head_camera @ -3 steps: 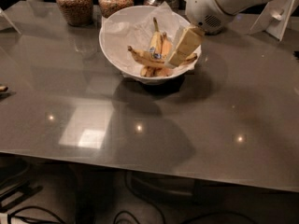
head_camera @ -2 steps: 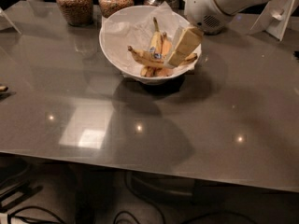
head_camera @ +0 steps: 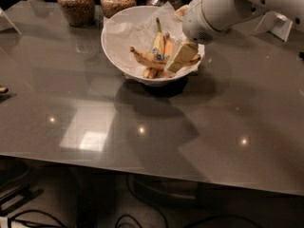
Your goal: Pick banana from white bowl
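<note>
Gripper point(head_camera: 176, 63) above the white bowl point(head_camera: 108, 44), on its 3 o'clock side. Reaches in from 2 o'clock under the white arm point(head_camera: 223, 8). Open or closed: cannot tell. Hangs right over the banana point(head_camera: 146, 59), curved and speckled, lying across the bowl from 9 to 3 o'clock on crumpled white paper point(head_camera: 128, 27). Straighter bananas point(head_camera: 159, 39) alongside. Bowl at 12 o'clock on the grey table point(head_camera: 142, 137); grain-filled jars point(head_camera: 76, 4) behind, at 11 o'clock.

No text readable; claw point(head_camera: 177, 62) above white bowl point(head_camera: 107, 47).
</note>
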Tool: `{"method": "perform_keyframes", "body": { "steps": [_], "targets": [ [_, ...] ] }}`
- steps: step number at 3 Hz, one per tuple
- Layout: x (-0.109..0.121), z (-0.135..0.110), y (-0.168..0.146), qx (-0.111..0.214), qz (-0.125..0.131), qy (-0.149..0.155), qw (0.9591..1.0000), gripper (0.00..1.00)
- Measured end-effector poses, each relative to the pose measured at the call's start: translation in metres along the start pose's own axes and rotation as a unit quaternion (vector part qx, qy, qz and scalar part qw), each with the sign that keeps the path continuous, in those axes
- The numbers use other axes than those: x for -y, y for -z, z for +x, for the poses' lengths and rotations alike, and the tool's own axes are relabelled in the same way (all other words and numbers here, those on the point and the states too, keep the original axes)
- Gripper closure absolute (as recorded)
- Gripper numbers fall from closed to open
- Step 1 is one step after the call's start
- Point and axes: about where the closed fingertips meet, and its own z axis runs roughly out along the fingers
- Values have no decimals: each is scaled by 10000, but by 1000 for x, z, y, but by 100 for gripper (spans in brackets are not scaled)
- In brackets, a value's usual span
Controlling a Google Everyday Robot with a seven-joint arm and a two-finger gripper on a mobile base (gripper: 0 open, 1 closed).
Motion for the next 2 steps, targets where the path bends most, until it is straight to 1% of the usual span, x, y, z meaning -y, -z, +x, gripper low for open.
{"method": "perform_keyframes", "body": {
  "steps": [1,2],
  "targets": [
    [-2,11,-18,-73,-79,-21,9999,39],
    [-7,20,-31,-128,-160,-65,9998,47]
  ]
}}
